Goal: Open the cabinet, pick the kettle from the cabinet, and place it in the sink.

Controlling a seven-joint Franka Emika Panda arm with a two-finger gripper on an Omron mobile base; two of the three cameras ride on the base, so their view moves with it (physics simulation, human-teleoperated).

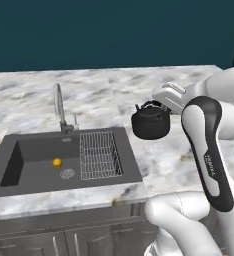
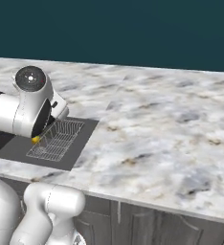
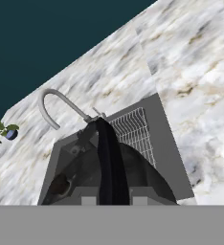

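The glossy black kettle [image 1: 150, 125] hangs in the air over the marble counter, just right of the sink's [image 1: 19, 185] right rim. My gripper [image 1: 157, 104] is shut on its arched top handle. In the hand view the handle [image 3: 110, 158] runs straight up between my fingertips, and my gripper [image 3: 113, 199] is closed around it above the round body [image 3: 142, 174]. Below the kettle lies the dark grey sink [image 3: 167, 139] with its curved faucet [image 3: 50, 101]. The cabinet is below the counter.
A wire rack [image 1: 100, 155] fills the basin's right half and a small yellow object [image 1: 57, 162] lies near the drain. The faucet [image 1: 59, 106] stands behind the basin. A small potted plant [image 3: 4, 130] sits far along the counter. Grey base cabinet doors [image 2: 147, 222] run below.
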